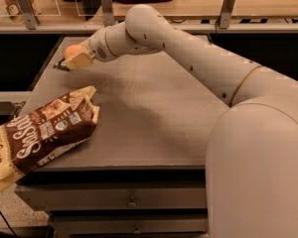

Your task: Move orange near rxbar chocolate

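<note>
My gripper (75, 57) reaches over the far left part of the table and is shut on the orange (71, 50), a round orange fruit that shows just above the cream-coloured fingers (80, 61). The rxbar chocolate (60, 66) is a small dark flat bar at the table's far left edge; only its end shows, right under the gripper, and the rest is hidden behind the fingers. The orange sits directly over the bar, close above the table.
A large brown-and-cream snack bag (42, 130) lies on the near left corner of the grey table (154, 113), hanging over the edge. My white arm (198, 58) spans the table from the right. A shelf with posts (105, 4) runs behind the table.
</note>
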`<state>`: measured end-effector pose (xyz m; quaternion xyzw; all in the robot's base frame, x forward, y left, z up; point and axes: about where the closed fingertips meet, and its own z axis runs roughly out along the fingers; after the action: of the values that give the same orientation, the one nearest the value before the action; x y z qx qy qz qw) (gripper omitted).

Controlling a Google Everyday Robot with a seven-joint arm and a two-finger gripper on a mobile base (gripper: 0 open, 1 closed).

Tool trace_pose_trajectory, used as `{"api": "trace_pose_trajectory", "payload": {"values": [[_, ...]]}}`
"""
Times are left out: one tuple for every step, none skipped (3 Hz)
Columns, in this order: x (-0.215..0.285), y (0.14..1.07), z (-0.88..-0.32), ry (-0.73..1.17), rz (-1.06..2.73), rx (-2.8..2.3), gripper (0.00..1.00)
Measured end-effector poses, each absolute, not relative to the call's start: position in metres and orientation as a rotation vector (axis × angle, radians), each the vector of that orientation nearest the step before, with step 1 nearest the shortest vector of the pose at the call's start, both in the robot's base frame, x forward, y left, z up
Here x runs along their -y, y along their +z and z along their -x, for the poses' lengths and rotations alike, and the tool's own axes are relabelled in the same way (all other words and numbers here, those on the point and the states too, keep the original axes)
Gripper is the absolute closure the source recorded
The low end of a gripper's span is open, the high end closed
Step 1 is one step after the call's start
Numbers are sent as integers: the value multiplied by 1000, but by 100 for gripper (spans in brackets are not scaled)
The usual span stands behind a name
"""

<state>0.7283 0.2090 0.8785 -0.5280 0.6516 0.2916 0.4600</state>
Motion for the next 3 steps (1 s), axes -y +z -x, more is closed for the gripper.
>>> {"api": "trace_pose_trajectory", "payload": {"values": [[-211,866,-737,739,1288,-1609,100],[-211,854,-743,743,1288,-1617,85],[-212,855,-747,730,1294,-1610,61]]}}
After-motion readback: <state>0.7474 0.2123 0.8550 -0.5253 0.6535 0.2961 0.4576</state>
